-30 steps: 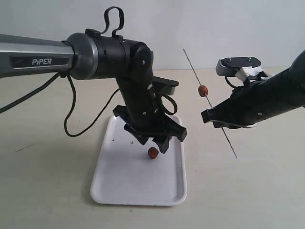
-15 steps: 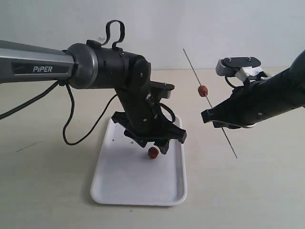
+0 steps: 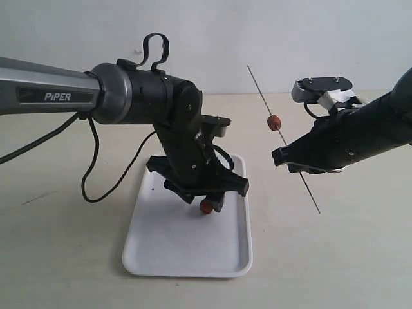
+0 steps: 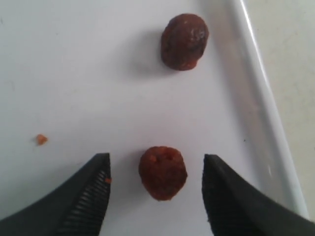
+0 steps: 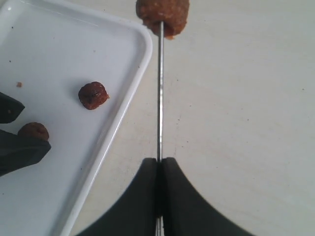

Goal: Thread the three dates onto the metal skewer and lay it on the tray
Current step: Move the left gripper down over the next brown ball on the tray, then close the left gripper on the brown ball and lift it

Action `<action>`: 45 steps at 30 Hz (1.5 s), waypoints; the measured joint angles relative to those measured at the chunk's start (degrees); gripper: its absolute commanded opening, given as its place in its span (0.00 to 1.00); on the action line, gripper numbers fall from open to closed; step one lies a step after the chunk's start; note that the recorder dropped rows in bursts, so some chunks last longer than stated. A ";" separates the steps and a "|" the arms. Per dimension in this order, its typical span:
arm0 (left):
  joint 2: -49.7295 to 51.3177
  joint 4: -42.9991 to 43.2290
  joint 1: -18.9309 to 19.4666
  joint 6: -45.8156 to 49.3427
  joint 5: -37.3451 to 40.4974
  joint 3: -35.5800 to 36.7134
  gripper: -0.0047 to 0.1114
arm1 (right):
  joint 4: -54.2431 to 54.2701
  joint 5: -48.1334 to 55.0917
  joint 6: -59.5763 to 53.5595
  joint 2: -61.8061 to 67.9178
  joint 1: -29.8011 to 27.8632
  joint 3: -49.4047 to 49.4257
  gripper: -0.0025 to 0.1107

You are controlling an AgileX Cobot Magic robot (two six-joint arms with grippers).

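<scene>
The left gripper (image 4: 155, 163) is hovering, jaws spread either side of one wrinkled reddish-brown date (image 4: 163, 173) on the flat white rectangular tray (image 4: 59, 59), another date (image 4: 184, 42) lying near. The right gripper (image 5: 160, 164) is pinching the thin grey metal skewer (image 5: 159, 98), a third date (image 5: 162, 14) threaded on it

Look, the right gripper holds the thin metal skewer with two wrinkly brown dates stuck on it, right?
No. The right gripper holds the thin dark metal skewer with just one wrinkled reddish-brown date threaded on it, as the right wrist view shows.

Exterior view looks down across the table (image 3: 64, 257) from farther off; both wrist views closely share the tray (image 4: 74, 73)
</scene>
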 measured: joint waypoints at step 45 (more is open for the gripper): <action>1.56 0.25 0.00 0.12 -0.84 0.15 0.35 | 0.00 0.00 0.00 0.00 0.00 0.00 0.02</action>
